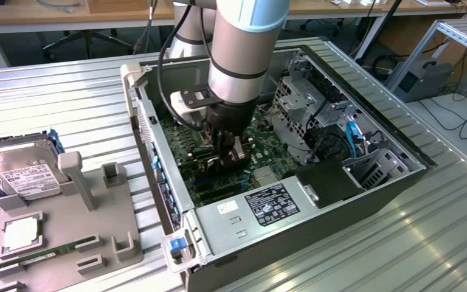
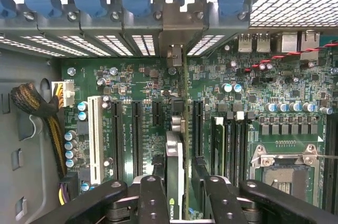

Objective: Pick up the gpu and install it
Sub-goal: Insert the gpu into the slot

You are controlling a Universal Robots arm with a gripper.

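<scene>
The gpu (image 2: 175, 182) stands on edge in a motherboard slot, and I look along its top edge in the wrist view. Its silver bracket (image 2: 174, 28) meets the rear slot openings under the blue clips. My gripper (image 2: 178, 163) straddles the card, one finger on each side. A slim gap shows between the card and one finger (image 2: 199, 165), so the jaws stand open. In the exterior view the gripper (image 1: 227, 159) reaches down into the open computer case (image 1: 315, 225) over the green motherboard (image 1: 258, 137). The arm and fingers hide most of the card there.
Beside the card are empty black slots, a white slot (image 2: 95, 134), RAM sticks (image 2: 219, 139) and the CPU socket (image 2: 285, 174). A braided cable bundle (image 2: 37, 108) lies by the case wall. A grey fixture (image 1: 71, 237) at the exterior view's left holds a hard drive (image 1: 24, 173), a chip and a green RAM stick (image 1: 47, 252).
</scene>
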